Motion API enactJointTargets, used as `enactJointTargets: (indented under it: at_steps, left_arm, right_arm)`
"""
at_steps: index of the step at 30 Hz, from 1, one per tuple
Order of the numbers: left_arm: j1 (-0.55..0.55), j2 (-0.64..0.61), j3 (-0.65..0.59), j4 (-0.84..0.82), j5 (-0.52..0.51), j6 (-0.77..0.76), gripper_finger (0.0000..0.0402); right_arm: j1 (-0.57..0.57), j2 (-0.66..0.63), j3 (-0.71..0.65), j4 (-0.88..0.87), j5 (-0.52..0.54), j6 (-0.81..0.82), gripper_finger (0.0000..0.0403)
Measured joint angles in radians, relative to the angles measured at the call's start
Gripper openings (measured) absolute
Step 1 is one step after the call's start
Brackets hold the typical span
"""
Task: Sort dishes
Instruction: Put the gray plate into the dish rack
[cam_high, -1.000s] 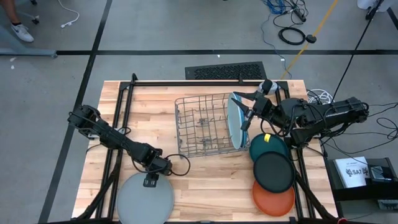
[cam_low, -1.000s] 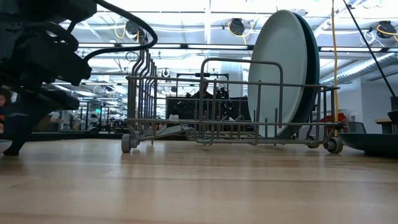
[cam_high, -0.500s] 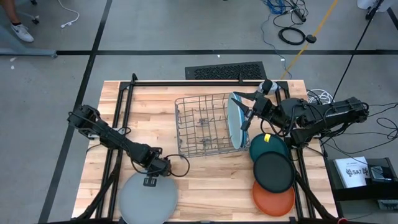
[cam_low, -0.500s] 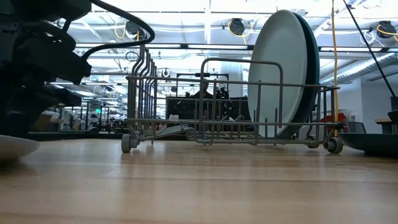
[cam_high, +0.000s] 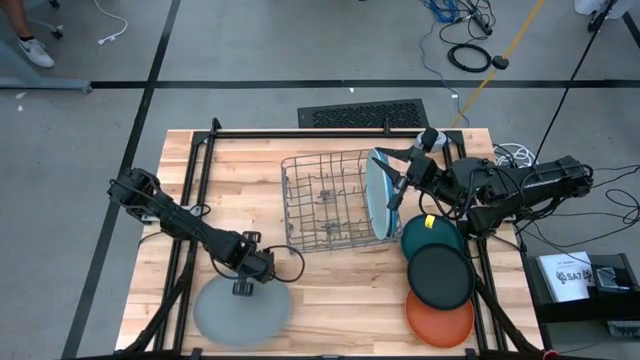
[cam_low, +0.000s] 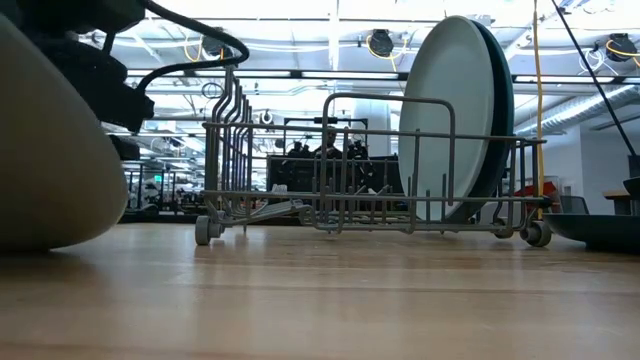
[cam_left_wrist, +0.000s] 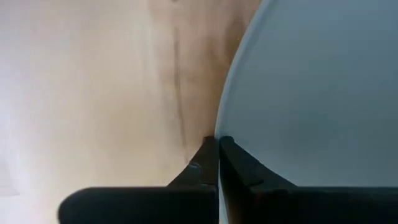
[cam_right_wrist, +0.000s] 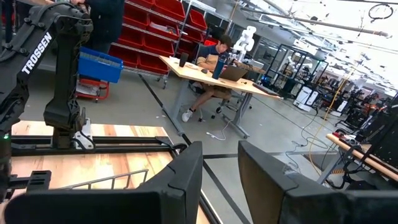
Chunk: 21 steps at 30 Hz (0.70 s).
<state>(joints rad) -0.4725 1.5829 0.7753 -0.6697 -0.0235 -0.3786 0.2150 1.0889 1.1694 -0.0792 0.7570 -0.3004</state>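
A grey plate (cam_high: 243, 315) lies at the table's near left, and my left gripper (cam_high: 243, 288) is shut on its far rim. In the low view this plate (cam_low: 45, 150) stands tipped up. Two large plates, pale blue (cam_low: 445, 110) and medium blue (cam_low: 503, 110), stand on edge in the right end of the wire rack (cam_high: 320, 205). My right gripper (cam_high: 395, 188) hovers level above those two plates, open, with nothing between its fingers (cam_right_wrist: 180, 180). Dark teal (cam_high: 432, 240), black (cam_high: 440, 277) and orange (cam_high: 440, 318) plates lie flat along the right side. My left gripper pinches the grey plate's far rim (cam_left_wrist: 216, 130) between its two fingers, one on the upper face and one underneath. The fingers come from above, pointing down. The plate is tilted, its near side raised and its held rim low by the table.
The rack's left and middle slots (cam_low: 235, 150) hold nothing. Bare wood (cam_high: 250, 170) lies between my left arm and the rack. The table's near edge runs close to the grey plate. Cables and a floor vent (cam_high: 362, 113) lie beyond the table's far edge.
My left gripper has shut on the grey plate's far rim and tipped at the wrist. The plate, flat on the table a second ago, has slid a little toward the right and its near side has come up, so it now stands tilted.
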Motion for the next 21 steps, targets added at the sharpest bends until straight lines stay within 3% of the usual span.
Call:
enactJointTargets:
  at_steps: [10,21]
  left_arm:
    - [0.003,0.005,0.046,-0.093,-0.098,0.020,0.0001]
    - [0.007,0.002,0.049,-0.100,-0.139,0.020,0.0001]
  right_arm:
    - [0.000,0.000,0.000,0.000,0.000,0.000,0.0098]
    - [0.000,0.000,0.000,0.000,0.000,0.000,0.0098]
